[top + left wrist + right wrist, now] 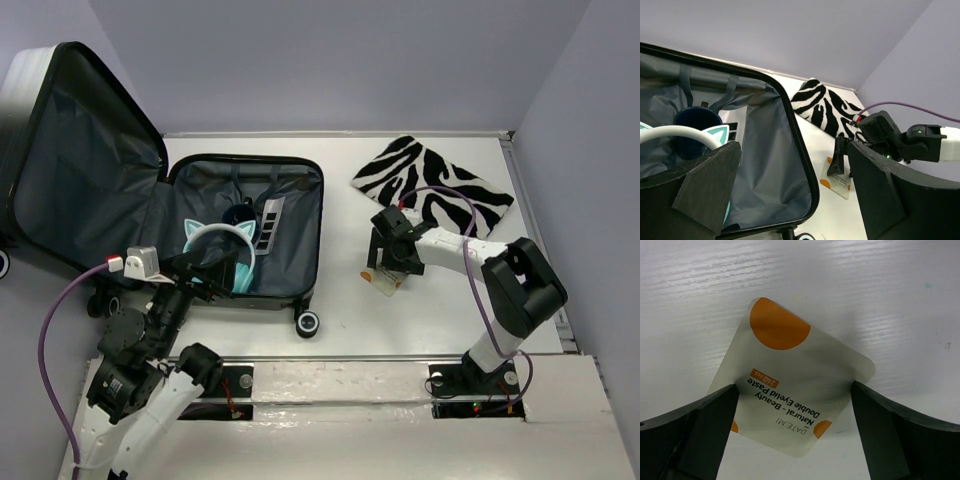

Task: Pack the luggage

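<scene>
The lid (90,180) of the luggage (300,255) leans up at the left wall and is cut off by the edge of the top view. What the white strip (270,222) on the lining is, I cannot tell. A dark blue cup (695,125) is half hidden behind white and teal headphones (685,132) with cat ears.

The counter (420,330) is white, and the walls are pale violet. The luggage lies open on its left side, with the grey lining facing up.

The left end effector (792,150) hangs over the near rim of the luggage. Its jaws are spread wide and hold nothing.

The right end effector (387,270) is low over a small packet (795,380) with orange dots, which lies flat on the counter. The jaws are wide apart, one at each side of the packet – whether they touch it is not clear. A zebra-striped pouch (435,185) lies just behind, near the far right corner.
</scene>
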Robot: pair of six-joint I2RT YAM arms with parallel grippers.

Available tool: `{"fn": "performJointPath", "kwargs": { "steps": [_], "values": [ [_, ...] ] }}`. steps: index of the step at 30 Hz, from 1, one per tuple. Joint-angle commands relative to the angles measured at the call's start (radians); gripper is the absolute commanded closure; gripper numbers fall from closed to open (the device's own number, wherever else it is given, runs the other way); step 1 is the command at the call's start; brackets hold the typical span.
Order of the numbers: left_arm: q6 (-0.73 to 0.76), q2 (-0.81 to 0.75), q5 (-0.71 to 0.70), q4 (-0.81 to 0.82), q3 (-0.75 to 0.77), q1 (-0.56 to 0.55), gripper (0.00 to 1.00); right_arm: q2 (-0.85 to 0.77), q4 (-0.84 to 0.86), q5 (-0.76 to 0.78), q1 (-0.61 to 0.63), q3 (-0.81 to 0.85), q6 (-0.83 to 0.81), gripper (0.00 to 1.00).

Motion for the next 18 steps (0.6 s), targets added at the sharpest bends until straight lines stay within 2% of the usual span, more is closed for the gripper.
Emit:
{"fn": "performJointPath", "kwargs": {
  "steps": [1, 3, 4, 8, 11, 18],
  "values": [
    [-0.001, 0.021, -0.005, 0.043, 0.013, 0.006, 0.01, 0.070, 0.104, -0.092, 0.004, -0.043, -0.027, 0.03],
    [-0.001, 0.019, -0.005, 0.043, 0.013, 0.006, 0.01, 0.083, 0.134, -0.117, 0.004, -0.067, -0.010, 0.15],
    [-0.001, 0.019, -0.006, 0.043, 0.014, 0.006, 0.01, 0.087, 0.159, -0.134, 0.004, -0.096, 0.008, 0.32],
    [-0.001, 0.021, -0.005, 0.044, 0.013, 0.006, 0.01, 0.075, 0.178, -0.132, 0.004, -0.137, 0.031, 0.73],
    [-0.001, 0.022, -0.002, 0.044, 0.013, 0.006, 0.01, 0.032, 0.164, -0.117, 0.004, -0.137, 0.028, 0.91],
    [-0.001, 0.019, -0.006, 0.044, 0.013, 0.007, 0.01, -0.041, 0.109, -0.080, 0.004, -0.086, 0.012, 0.93]
  ]
}}
